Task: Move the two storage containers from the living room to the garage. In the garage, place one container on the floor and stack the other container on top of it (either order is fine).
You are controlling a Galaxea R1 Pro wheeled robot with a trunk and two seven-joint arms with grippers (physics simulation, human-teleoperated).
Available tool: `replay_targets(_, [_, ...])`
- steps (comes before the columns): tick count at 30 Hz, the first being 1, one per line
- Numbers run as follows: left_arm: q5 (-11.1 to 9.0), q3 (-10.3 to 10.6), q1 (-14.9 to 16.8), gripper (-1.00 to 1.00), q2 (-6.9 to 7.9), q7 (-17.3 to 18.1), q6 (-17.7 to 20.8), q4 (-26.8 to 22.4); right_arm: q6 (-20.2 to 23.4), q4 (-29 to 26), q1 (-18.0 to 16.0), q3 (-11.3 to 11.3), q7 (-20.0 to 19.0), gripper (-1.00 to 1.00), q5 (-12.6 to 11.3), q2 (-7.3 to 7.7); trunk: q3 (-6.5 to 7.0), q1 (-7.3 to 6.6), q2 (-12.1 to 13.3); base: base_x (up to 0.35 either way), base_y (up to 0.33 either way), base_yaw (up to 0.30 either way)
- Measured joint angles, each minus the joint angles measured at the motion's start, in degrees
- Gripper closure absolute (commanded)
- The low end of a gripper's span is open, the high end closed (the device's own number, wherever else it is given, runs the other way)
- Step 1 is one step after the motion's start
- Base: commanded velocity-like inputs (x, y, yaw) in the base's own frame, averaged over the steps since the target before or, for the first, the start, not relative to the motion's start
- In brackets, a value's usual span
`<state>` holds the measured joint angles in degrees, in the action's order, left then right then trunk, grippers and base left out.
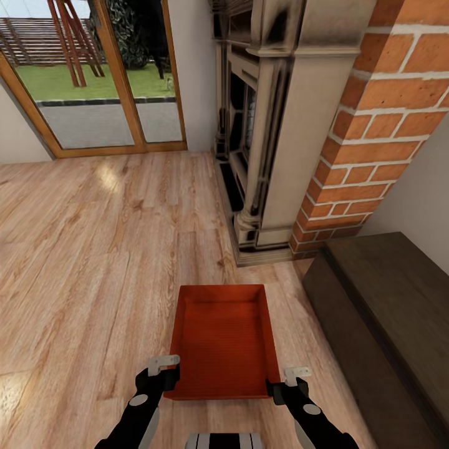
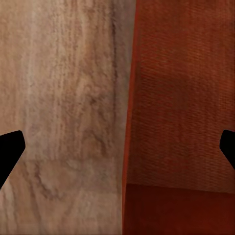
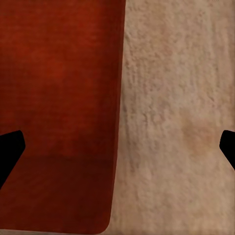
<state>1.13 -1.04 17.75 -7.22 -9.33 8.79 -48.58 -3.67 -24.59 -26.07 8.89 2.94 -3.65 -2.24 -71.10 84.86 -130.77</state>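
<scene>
One orange-red storage container lies on the light wood plank floor of the living room, just in front of me. My left gripper is at its near left corner, open, and the left wrist view has the bin's side wall between the spread fingertips. At the near right corner my right gripper is open too, with the bin's right wall running between its fingertips. The bin is empty. The second container and the garage are out of view.
A long dark brown bench stands close on the right. Ahead are the ornate fireplace and red brick chimney. Wood-framed glass doors are at the far left. Open plank floor stretches left.
</scene>
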Motion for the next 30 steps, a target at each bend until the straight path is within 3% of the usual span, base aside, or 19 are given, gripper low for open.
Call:
replay_targets(5, [-0.02,0.06,0.05,-1.0,0.01,0.52,1.03,0.18,0.0,-0.03,0.0,0.0,0.01,-1.0,0.02,0.0,0.0,0.0,0.0,0.0,0.0,0.0])
replay_targets(9, [-0.07,0.08,0.27,-1.0,-0.14,0.7,7.92,0.16,0.0,-0.02,0.0,0.0,0.02,-1.0,0.07,0.0,0.0,0.0,0.0,0.0,0.0,0.0])
replay_targets(12, [-0.08,0.08,0.38,-1.0,-0.08,0.75,9.9,0.14,0.0,-0.03,0.0,0.0,0.02,-1.0,0.08,0.0,0.0,0.0,0.0,0.0,0.0,0.0])
replay_targets(30, [-0.17,0.22,1.45,-1.0,-0.1,0.67,11.49,-0.56,0.0,-0.04,0.0,0.0,0.07,-1.0,0.08,0.0,0.0,0.0,0.0,0.0,0.0,0.0])
